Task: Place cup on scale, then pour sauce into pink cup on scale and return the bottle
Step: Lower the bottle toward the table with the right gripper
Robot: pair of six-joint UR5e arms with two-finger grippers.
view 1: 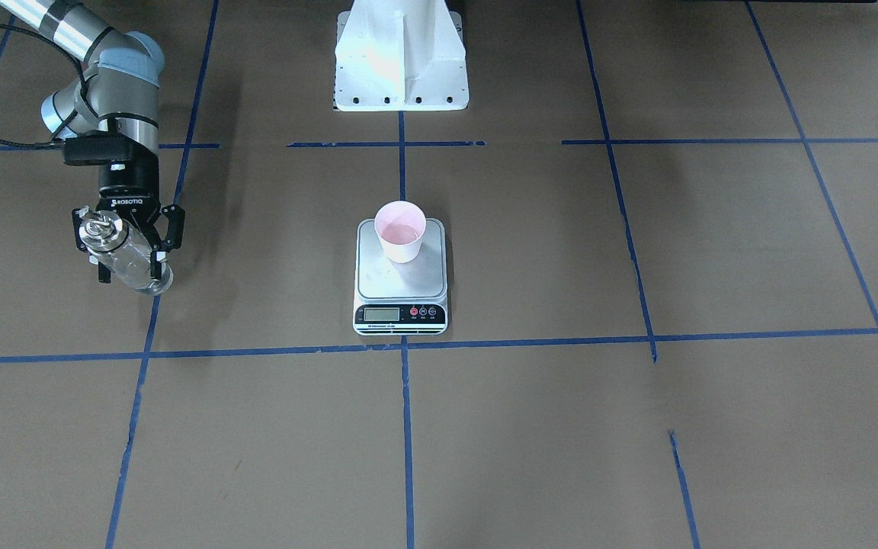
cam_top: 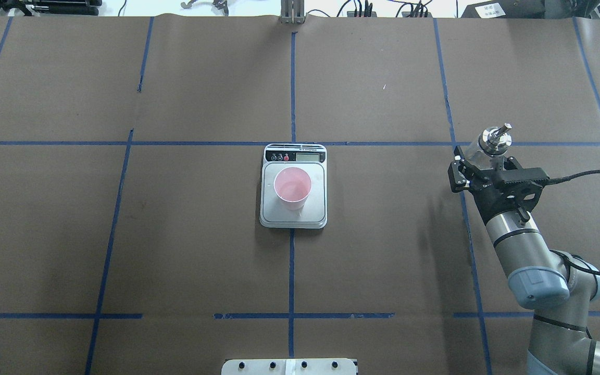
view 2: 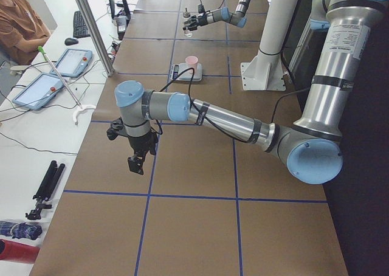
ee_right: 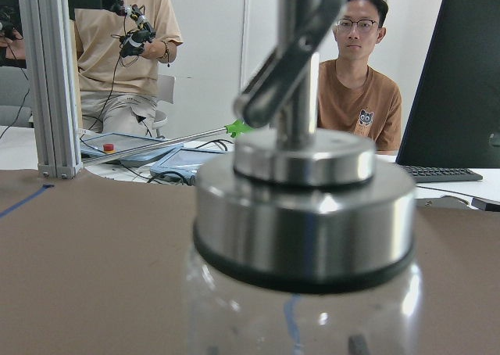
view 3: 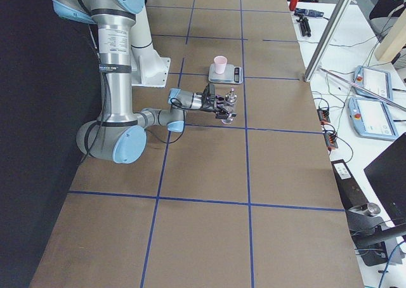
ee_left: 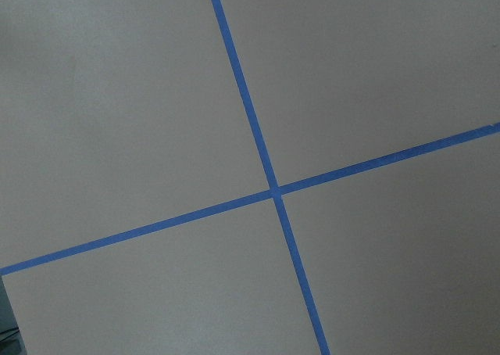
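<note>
Fingers [view 1: 157, 263] of the right gripper [view 1: 130, 267] are clamped on the bottle [view 1: 138, 268], one black finger on each side of the clear glass body, below the silver cap [view 1: 101, 231]. In the front-facing view this pair sits at the middle left of the frame, the cap toward the upper left and the glass base toward the lower right, beside a blue tape line [view 1: 134, 412]. The base is clear of the table [view 1: 637, 442]. In the overhead view the same gripper [cam_top: 482, 165] is at the middle right of the frame, and the bottle [cam_top: 479, 155] reaches up past the fingers, its spout at the top end. The right wrist view is filled by the cap [ee_right: 305, 206] and the top of the glass, too close to show any finger; one person sits and another stands at a desk in the background. How much sauce is in the glass cannot be made out.

The cup [cam_top: 292, 187] stands upright on the silver platform of the scale [cam_top: 293, 219] at the centre of the frame, well apart from the bottle and the fingers.

The left gripper [view 2: 137, 163] hangs pointing down over the brown table at the middle left of the left side view, near a tape line. Its fingers are apart. The left wrist view shows only two tape lines crossing on the table.
</note>
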